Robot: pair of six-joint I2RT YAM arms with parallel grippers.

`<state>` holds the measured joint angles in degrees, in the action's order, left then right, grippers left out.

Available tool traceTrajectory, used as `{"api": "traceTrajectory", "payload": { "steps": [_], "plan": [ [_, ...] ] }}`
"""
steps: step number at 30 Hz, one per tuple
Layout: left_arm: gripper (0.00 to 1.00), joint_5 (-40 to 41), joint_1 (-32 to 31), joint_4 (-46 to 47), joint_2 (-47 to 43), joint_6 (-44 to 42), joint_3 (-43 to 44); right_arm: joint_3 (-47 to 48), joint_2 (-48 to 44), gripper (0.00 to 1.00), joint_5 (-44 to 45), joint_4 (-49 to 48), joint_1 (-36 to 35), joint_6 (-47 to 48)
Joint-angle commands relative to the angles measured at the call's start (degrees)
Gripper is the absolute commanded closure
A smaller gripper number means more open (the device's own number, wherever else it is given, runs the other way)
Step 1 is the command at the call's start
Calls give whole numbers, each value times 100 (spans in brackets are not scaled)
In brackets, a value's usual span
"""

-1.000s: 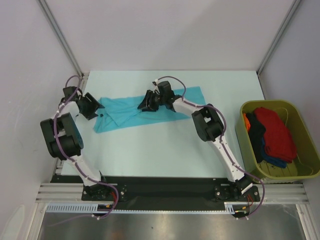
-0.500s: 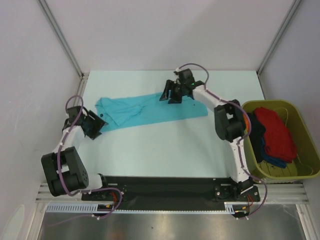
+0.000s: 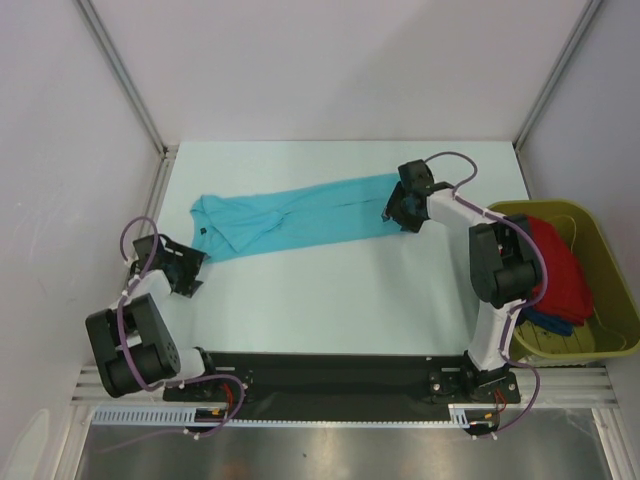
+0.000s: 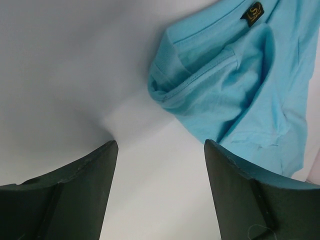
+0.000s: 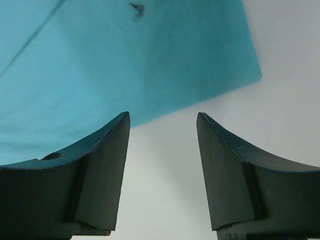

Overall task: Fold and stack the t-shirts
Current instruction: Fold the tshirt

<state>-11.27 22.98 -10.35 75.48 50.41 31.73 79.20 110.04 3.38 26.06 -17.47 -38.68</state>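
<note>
Turquoise shirt (image 3: 300,215) lies stretched across the table (image 3: 330,290), collar end rumpled; left gripper (image 4: 160,145) gapes empty beside it, right gripper (image 5: 162,120) gapes over the hem corner, so a shallow pinch there likely slips and skews the fold.

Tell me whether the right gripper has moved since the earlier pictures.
Yes. The right gripper has travelled right, toward the olive-green plastic tub, and is now at the right edge of the turquoise cloth t-shirt.
</note>
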Motion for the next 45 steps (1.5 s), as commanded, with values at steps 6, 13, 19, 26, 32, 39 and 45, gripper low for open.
{"api": "traceTrajectory", "payload": {
  "steps": [6,13,19,26,32,39,45],
  "plan": [
    [27,-261,311,849,422,-40,115,-519,-202,44,322,-664,227,-404],
    [29,-324,365,930,695,-128,272,-757,-202,43,146,-848,385,-922],
    [40,-411,365,1175,1099,-207,404,-818,-44,45,128,-831,420,-1089],
    [69,-438,373,1360,1696,-488,791,-941,0,75,172,-743,420,-896],
    [86,-578,365,1624,2180,-577,1195,-1292,-158,100,50,-813,420,-773],
    [91,-622,277,1887,2865,-498,1898,-1863,-763,100,-126,-813,333,-659],
    [91,-658,198,2186,3288,-172,2354,-2628,-1678,100,136,-708,-526,-1316]
  ]
}}
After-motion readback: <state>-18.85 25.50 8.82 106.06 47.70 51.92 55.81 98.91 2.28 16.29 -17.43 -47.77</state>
